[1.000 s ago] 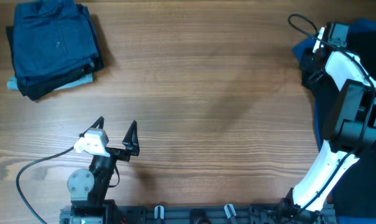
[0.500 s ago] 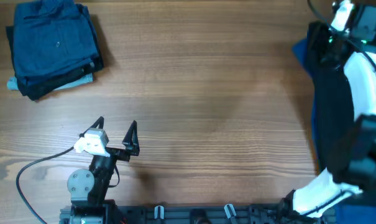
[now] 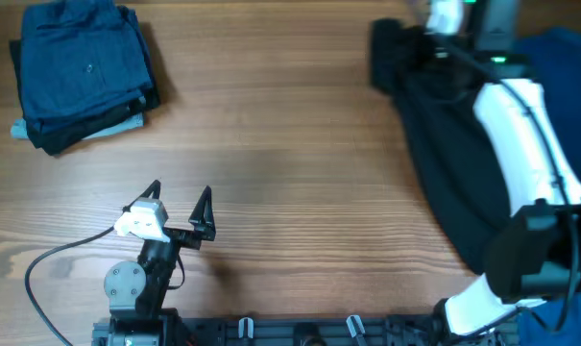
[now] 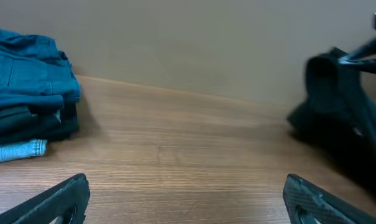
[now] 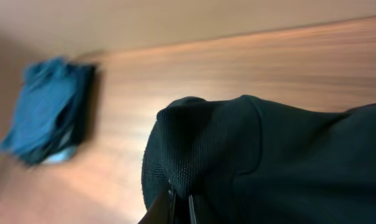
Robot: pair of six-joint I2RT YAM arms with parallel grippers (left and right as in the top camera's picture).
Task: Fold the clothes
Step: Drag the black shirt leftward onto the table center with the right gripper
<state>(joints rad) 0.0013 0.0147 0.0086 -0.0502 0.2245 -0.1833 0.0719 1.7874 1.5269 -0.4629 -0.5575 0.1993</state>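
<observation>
My right gripper (image 3: 391, 43) is shut on an edge of the black T-shirt (image 3: 444, 144) and holds it above the table's far right; the cloth trails back to the right edge. In the right wrist view the black T-shirt (image 5: 268, 155) fills the lower right of the frame, pinched between the fingers (image 5: 180, 202). It also shows at the right of the left wrist view (image 4: 343, 112). A bright blue T-shirt (image 3: 559, 48) lies at the far right, partly hidden by the arm. My left gripper (image 3: 180, 200) is open and empty at the near left, with its fingertips low in its wrist view (image 4: 188, 199).
A folded stack of dark blue clothes (image 3: 79, 72) sits at the far left corner; it also shows in the left wrist view (image 4: 26, 93) and the right wrist view (image 5: 48, 118). A black cable (image 3: 50, 264) loops by the left arm's base.
My right gripper has swung left from the far right edge, dragging the black T-shirt out over the table. The left arm has not moved.
</observation>
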